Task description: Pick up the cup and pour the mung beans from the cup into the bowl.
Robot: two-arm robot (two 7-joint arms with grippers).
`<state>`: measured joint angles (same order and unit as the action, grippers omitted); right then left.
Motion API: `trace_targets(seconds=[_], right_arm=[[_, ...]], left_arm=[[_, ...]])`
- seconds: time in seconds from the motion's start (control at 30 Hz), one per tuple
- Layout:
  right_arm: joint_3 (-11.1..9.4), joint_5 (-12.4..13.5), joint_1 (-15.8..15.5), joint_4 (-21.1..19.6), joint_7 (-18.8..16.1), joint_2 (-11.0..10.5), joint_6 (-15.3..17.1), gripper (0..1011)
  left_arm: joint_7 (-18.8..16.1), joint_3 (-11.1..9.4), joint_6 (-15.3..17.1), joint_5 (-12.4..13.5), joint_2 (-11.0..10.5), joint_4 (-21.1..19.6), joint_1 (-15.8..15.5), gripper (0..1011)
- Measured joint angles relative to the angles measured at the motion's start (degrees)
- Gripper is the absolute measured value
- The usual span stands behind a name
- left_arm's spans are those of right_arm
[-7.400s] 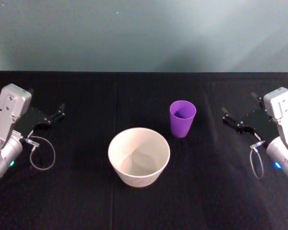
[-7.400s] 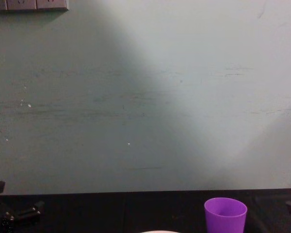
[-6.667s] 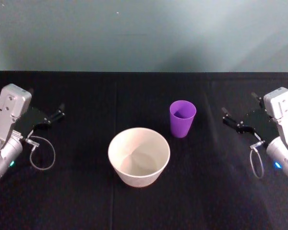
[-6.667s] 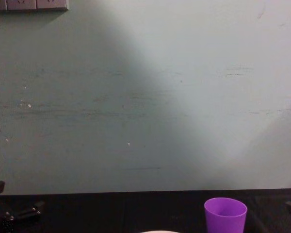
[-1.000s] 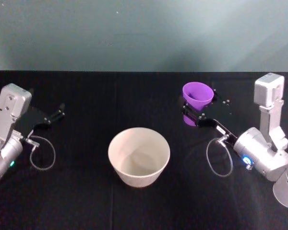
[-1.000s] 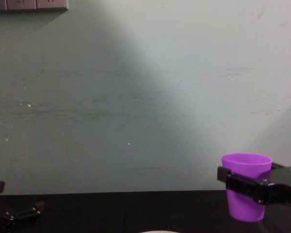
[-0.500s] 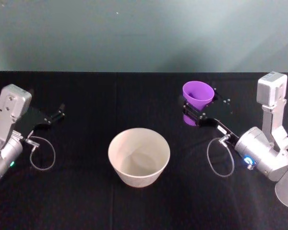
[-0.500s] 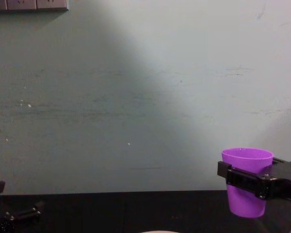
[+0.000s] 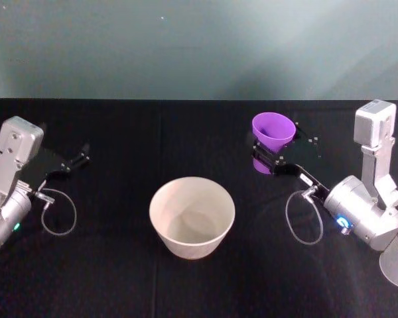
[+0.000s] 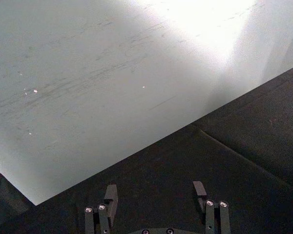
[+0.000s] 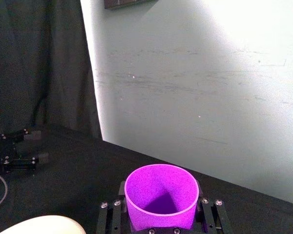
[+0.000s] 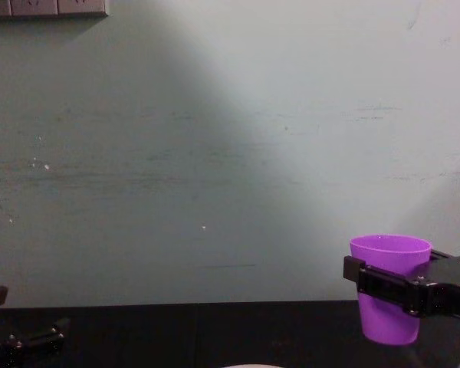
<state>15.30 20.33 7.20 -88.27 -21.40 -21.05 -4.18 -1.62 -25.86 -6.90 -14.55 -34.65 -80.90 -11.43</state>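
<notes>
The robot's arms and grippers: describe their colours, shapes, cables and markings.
The left arm and right arm are silver-grey, each with a boxy housing above a rounded joint carrying a small blue-green light. The left gripper and right gripper are black, with slim flat fingers fastened by small silver screws. A thin cable loop hangs by each wrist.

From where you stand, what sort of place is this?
Probably a robot test bench, not a kitchen: a black-draped table against a bare wall, with a white bowl on it; the right gripper holds a purple cup in its jaws above the table, and the left gripper sits parked at the left.
</notes>
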Motion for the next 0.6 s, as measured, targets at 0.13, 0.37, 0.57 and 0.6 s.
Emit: trace_targets(seconds=[0.13,0.37,0.57,0.6], right_arm=[[0.02,-0.01,0.02,0.03,0.0,0.02,-0.02,739],[0.04,-0.03,0.06,0.08,0.01,0.04,-0.07,739],[0.04,-0.04,0.07,0.12,0.02,0.04,-0.08,739],[0.04,-0.05,0.07,0.12,0.02,0.04,-0.08,739]], left_arm=[[0.0,0.0,0.0,0.0,0.0,0.0,0.0,1000],[0.0,0.0,0.0,0.0,0.0,0.0,0.0,1000],[0.0,0.0,0.0,0.0,0.0,0.0,0.0,1000],[0.0,0.0,0.0,0.0,0.0,0.0,0.0,1000]])
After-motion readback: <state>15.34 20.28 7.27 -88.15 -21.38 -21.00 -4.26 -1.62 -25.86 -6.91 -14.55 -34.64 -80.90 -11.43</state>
